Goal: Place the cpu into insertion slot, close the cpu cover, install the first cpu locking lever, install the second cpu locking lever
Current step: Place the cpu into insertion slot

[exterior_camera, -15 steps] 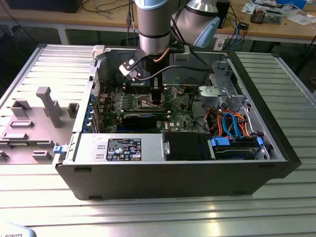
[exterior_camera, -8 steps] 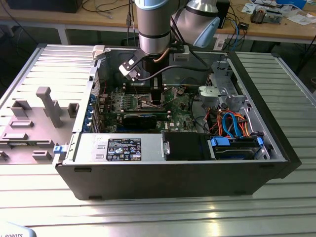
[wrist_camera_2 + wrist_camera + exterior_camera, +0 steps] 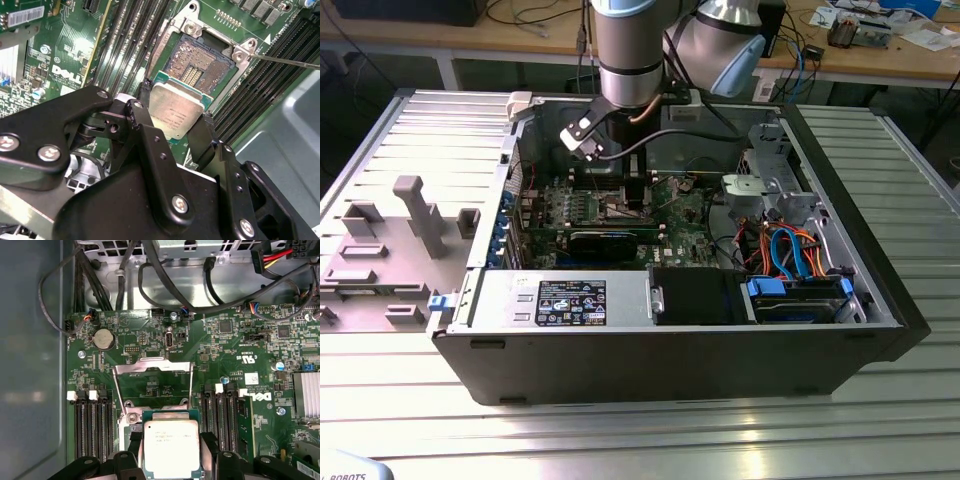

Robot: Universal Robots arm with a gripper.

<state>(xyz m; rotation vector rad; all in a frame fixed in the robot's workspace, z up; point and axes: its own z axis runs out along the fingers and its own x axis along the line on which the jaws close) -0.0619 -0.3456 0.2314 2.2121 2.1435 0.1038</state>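
Observation:
My gripper (image 3: 176, 104) is shut on the cpu (image 3: 175, 119), a flat square chip with a silver-grey top and a green edge, pinched between two black fingers (image 3: 145, 95). The chip hangs just above and partly over one edge of the insertion slot (image 3: 205, 65), whose pin field lies bare. In the first wrist view the cpu (image 3: 171, 449) sits between the fingers, and the cpu cover (image 3: 152, 366) lies swung open beyond it. A thin locking lever (image 3: 287, 62) sticks out from a socket corner. In the exterior view the gripper (image 3: 625, 198) reaches down into the open computer case.
Long black memory slots (image 3: 92, 425) flank the socket on both sides. Black cables (image 3: 165, 285) hang across the case wall beyond the board. A black card (image 3: 610, 243), a power supply (image 3: 570, 300) and a drive bay with orange and blue cables (image 3: 790, 255) fill the case.

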